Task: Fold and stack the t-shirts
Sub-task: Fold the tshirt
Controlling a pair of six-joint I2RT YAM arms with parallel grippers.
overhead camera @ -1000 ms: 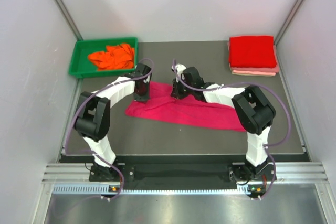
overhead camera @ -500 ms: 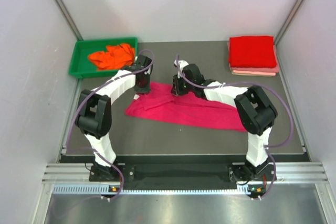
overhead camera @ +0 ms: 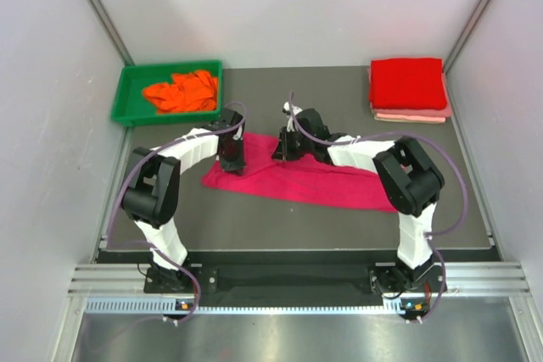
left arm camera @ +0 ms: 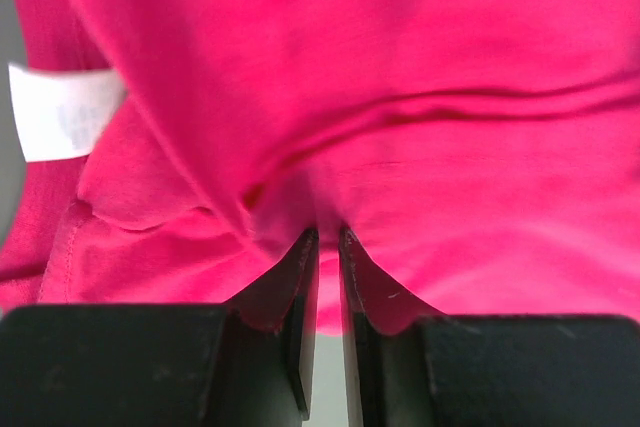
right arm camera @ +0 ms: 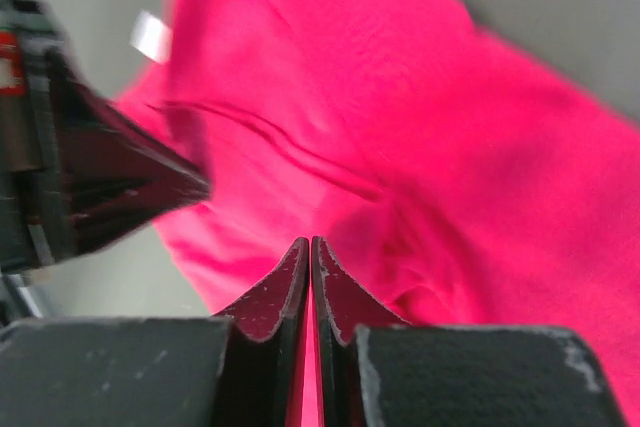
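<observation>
Folding, I judge: my left gripper (left arm camera: 328, 235) and right gripper (right arm camera: 309, 242) are both over the magenta shirt (overhead camera: 305, 182); next, lift and carry it nearward together.

loose shirt (overhead camera: 181, 91) in tray (overhead camera: 131, 91), far-left | stack (overhead camera: 408, 84) far-right | spread shirt (overhead camera: 314, 182) centre

Four plain soft cloth short-sleeved t-shirts are in sight, one of each colour: one magenta-pink t-shirt (overhead camera: 322, 186), one orange t-shirt (overhead camera: 180, 91), one bright red t-shirt (overhead camera: 407, 82) and one pale pink t-shirt (overhead camera: 411, 113). Two of them sit folded in one stack, one lies loose on the single dark flat counter (overhead camera: 254, 222), and one is crumpled in the single green rectangular plastic tray (overhead camera: 124, 99). One small white label (left arm camera: 62, 112) shows on the magenta-pink t-shirt. Two white-and-black jointed robot arms stand there, each ending in one black two-finger hand: the left hand (left arm camera: 328, 239) and the right hand (right arm camera: 309, 244).
</observation>
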